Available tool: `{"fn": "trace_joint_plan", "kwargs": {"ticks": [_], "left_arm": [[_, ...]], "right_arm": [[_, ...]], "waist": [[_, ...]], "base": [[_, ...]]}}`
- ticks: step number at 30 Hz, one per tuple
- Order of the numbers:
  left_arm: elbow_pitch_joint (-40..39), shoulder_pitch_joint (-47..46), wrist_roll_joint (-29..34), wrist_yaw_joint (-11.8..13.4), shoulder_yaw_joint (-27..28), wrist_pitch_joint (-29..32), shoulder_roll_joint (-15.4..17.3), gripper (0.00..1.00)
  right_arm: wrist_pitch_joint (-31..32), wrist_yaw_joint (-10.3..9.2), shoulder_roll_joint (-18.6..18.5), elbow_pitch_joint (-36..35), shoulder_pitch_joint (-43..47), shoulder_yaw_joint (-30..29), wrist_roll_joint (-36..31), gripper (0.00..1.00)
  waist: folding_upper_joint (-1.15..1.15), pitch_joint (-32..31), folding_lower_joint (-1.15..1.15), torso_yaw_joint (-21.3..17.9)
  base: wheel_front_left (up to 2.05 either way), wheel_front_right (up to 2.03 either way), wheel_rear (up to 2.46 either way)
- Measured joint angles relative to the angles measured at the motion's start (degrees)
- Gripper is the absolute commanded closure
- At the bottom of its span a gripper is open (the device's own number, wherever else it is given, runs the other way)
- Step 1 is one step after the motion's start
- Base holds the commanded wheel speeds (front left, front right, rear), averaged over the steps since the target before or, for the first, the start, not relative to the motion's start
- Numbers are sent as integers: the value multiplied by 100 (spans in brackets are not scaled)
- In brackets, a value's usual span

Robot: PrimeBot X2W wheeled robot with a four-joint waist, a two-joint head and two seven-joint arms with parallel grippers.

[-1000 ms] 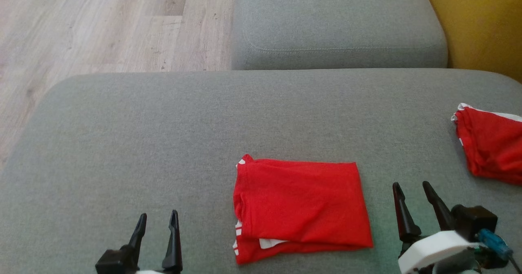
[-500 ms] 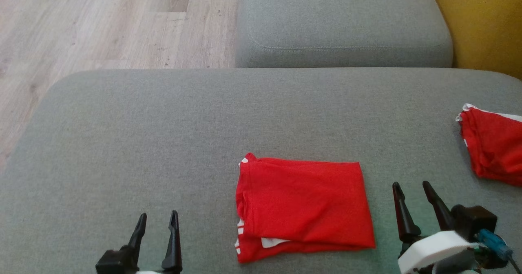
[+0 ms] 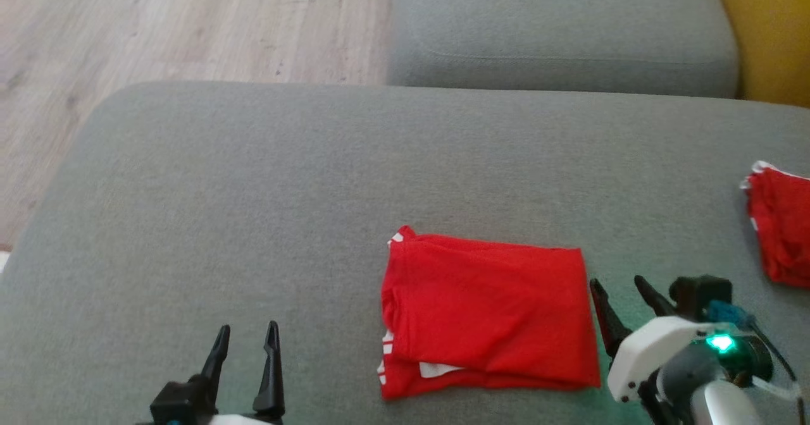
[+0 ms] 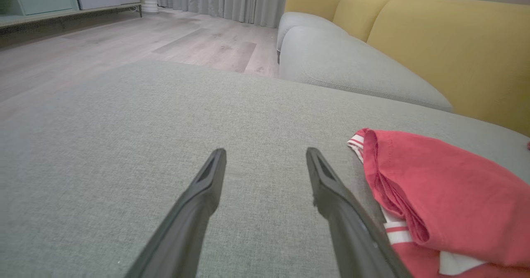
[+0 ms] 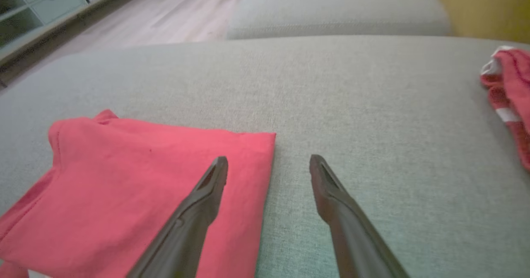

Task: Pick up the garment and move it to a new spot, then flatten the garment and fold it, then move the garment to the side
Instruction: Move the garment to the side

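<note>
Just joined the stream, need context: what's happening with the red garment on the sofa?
A red garment lies folded on the grey sofa cushion, so the fold looks done. Neither arm holds it. The left gripper is open over bare cushion to its left. The right gripper is open at its right edge, with one of its fingers over the cloth. A second red garment lies at the far right. Likely next: moving the folded one aside.

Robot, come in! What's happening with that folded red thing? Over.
Left gripper, right gripper: jaws open, empty. Folded red garment on grey cushion between them, right gripper at its edge. Second red garment far right, apart.
</note>
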Motion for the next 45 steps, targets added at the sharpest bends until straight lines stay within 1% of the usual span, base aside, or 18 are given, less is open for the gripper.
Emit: {"fn": "trace_joint_plan", "kwargs": {"ticks": [3, 6, 7, 10, 13, 14, 15, 16, 17, 22, 23, 24, 26, 28, 34, 39, 45], "left_arm": [[20, -68, 27, -8, 0, 0, -19, 0], [25, -127, 51, -11, 9, -1, -44, 0], [45, -153, 66, -54, 8, -1, -81, 0], [70, -222, 110, -60, 15, -1, -141, 0], [82, -250, 141, -104, 36, -1, -167, 0], [85, -253, 142, -105, 45, -1, -169, 0], [88, -255, 149, -105, 58, -1, -172, 0], [89, -260, 178, -105, 75, -1, -180, 0], [89, -276, 225, -107, 108, -1, -200, 0], [76, -344, 336, -112, 159, -2, -236, 0], [73, -349, 350, -147, 159, -2, -248, 0], [73, -349, 350, -147, 159, -2, -248, 0], [60, -363, 381, -175, 158, -2, -272, 0], [19, -414, 455, -188, 153, -2, -292, 0], [-131, -671, 569, -194, 156, -2, -288, 0], [-212, -839, 648, -192, 154, 36, -201, 0], [-301, -1035, 740, -160, 154, 193, -59, 0]], "right_arm": [[513, 0, 0, 231, -147, 10, 0, 0], [901, 0, -1, 416, -205, -1, 22, 0], [1051, 0, 0, 560, -305, -56, 101, 0], [1254, 0, -2, 757, -543, -186, -1, 0], [1448, 0, -3, 872, -745, -152, 0, 0], [1510, 0, -4, 886, -799, -122, 5, 11], [1575, 0, -11, 898, -856, -94, 27, 48], [1619, 0, -15, 892, -903, -59, 56, 64], [1625, 0, -16, 880, -981, 13, 67, 100], [1567, 1, -1, 738, -1085, 35, 31, 100], [1562, 1, -8, 683, -1117, 15, -3, 100], [1562, 1, -8, 683, -1117, 15, -3, 100], [1562, 1, -53, 555, -1206, -9, -22, 100], [1563, 1, -188, 378, -1299, -26, -37, 100], [1629, 1, -600, -283, -1477, -189, -31, 100], [1674, 1, -722, -678, -1552, -383, 66, 100], [1670, 1, -675, -794, -1696, -363, 118, 100]], "waist": [[0, 87, 0, 127], [0, 226, 0, 237], [0, 320, 0, 312], [0, 453, 0, 421], [0, 572, 0, 499], [0, 609, 0, 513], [0, 644, 0, 521], [0, 677, 0, 521], [0, 730, 1, 490], [0, 815, 1, 238], [0, 831, 1, 163], [0, 831, 1, 163], [0, 863, 1, -11], [0, 899, 0, -217], [0, 1051, 0, -998], [0, 1231, 0, -1756], [0, 1486, 0, -2589]], "base": [[0, 0, 0], [0, 0, 0], [0, 0, 0], [0, 0, 0], [0, 0, 0], [0, 0, 0], [0, 0, 0], [0, 0, 0], [0, 0, 0], [0, 0, 0], [0, 0, 0], [0, 0, 0], [0, 0, 0], [0, 0, 0], [0, 0, 0], [0, 0, 0], [0, 0, 0]]}}
